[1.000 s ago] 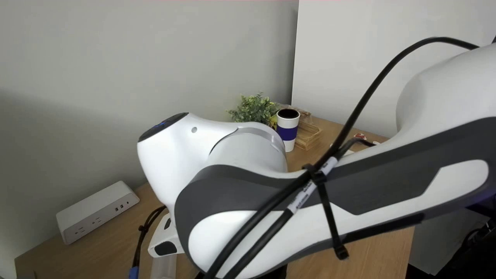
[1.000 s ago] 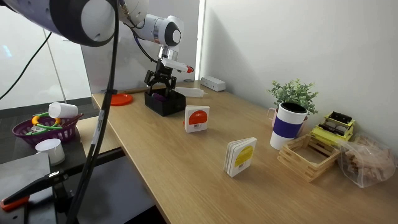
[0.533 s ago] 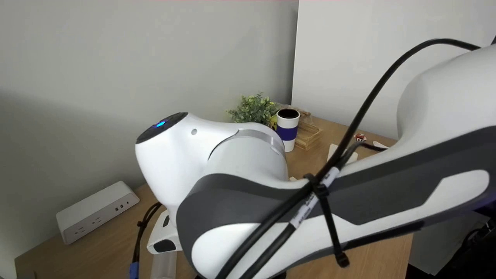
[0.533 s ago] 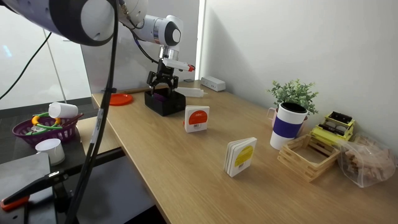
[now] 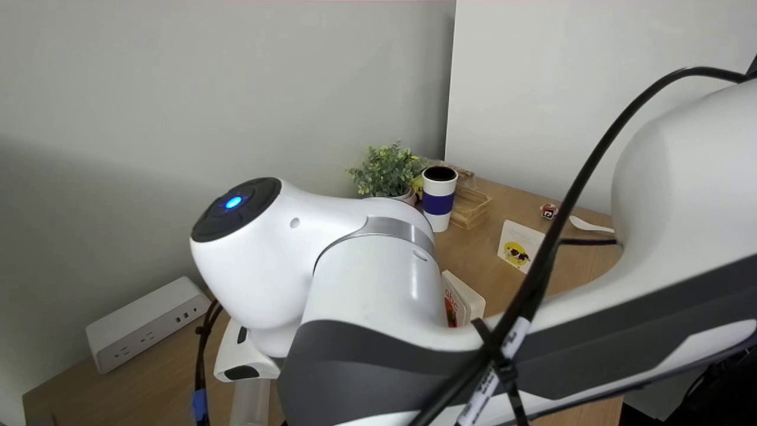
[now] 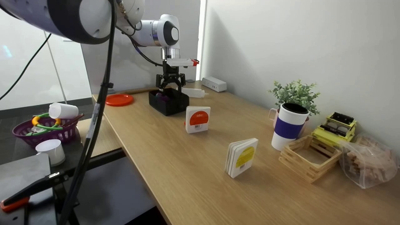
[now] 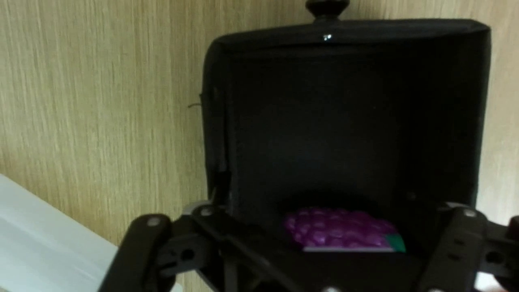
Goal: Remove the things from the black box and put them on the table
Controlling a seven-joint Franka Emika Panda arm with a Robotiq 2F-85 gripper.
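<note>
Purple grape-like piece [image 7: 340,229] with green tip sits inside the black box [image 6: 175,106], box on the bench [image 6: 175,150]. Probably light, stiff plastic; bumpy skin should grip OK, pale flat face may slip; doesn't look fragile. Best hold: across the bumpy middle, likely needs a wrist turn, since the fingers [image 7: 454,243] line up with its two ends. Tool [image 6: 170,88] stands wide, holding nothing. In wrist view, piece lies between the fingers, apart from both, seemingly lower than their tips; height gap hard to judge.
</note>
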